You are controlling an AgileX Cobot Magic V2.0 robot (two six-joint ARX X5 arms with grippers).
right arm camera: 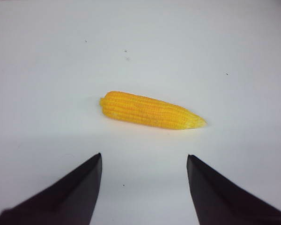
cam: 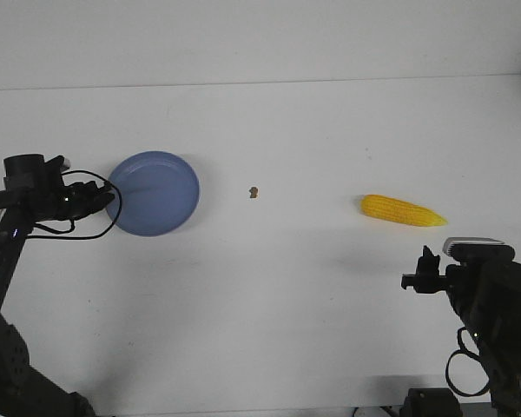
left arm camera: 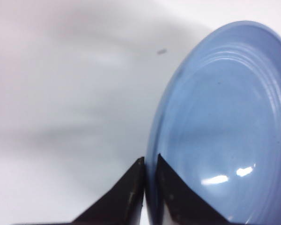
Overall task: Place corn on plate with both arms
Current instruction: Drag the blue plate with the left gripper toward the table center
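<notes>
Front view: left claw (cam: 107, 196) pinched narrow on near rim of blue plate (cam: 161, 187), plate on white counter (cam: 278, 295) at left. Brown speck (cam: 253, 192) mid-counter. Corn (cam: 402, 210) flat on counter, right, tip pointing right. Right claw (cam: 427, 265) spread wide, near corn, apart.

My right gripper (right arm camera: 144, 187) has its jaws spread wide. The corn (right arm camera: 150, 111) lies flat on the white table (right arm camera: 47, 61), beyond my fingertips (right arm camera: 94, 164), untouched.
</notes>
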